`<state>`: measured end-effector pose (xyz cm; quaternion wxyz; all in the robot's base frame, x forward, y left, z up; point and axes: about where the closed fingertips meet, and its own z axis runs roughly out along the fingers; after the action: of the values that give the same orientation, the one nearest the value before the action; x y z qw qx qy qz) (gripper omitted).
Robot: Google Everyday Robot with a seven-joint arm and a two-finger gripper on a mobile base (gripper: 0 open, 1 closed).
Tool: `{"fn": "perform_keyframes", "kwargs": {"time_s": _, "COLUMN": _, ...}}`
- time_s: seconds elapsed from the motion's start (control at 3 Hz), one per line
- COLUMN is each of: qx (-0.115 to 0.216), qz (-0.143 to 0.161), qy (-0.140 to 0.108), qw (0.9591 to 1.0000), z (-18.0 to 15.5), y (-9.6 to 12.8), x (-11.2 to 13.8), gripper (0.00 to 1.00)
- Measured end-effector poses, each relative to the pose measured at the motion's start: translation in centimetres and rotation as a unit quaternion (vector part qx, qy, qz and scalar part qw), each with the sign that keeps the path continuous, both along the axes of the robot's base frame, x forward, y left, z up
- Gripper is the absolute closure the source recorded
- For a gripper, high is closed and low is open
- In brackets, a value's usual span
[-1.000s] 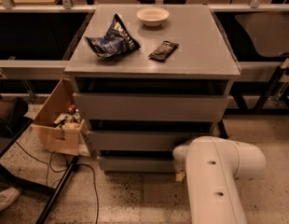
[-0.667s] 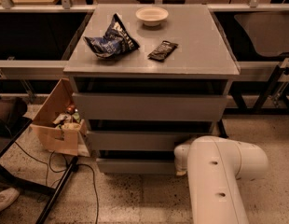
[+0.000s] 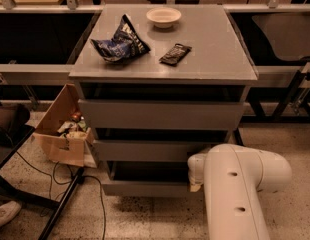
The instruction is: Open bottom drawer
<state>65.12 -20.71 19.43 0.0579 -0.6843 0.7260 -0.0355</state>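
The drawer has slid further open since a second ago: the tool, its grip impossible to tell, sits at the right end of the floor-level bottom drawer, whose stiff, handleless, likely light front wants hooking at its top edge.

All I see of my arm is a fat, smooth, cream-white casing with rounded ends, and two small dark holes set in a line along its top. At its left end sits a smaller rounded white joint with a tan patch underneath. The gripper is partly hidden behind that end of the arm.
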Motion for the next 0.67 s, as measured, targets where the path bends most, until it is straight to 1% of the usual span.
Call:
{"fn": "perform_keyframes", "kwargs": {"time_s": 0.33, "qx": 0.000, "qz": -0.003, "qy": 0.000, "qw": 1.0000, "z": 0.0, "y": -0.1, "x": -0.3, "gripper": 1.00}}
{"fn": "perform_keyframes", "kwargs": {"time_s": 0.67, "qx": -0.002, "qz": -0.032, "qy": 0.005, "qw": 0.9995, "z": 0.2, "y": -1.7, "x": -2.6, "gripper": 1.00}}
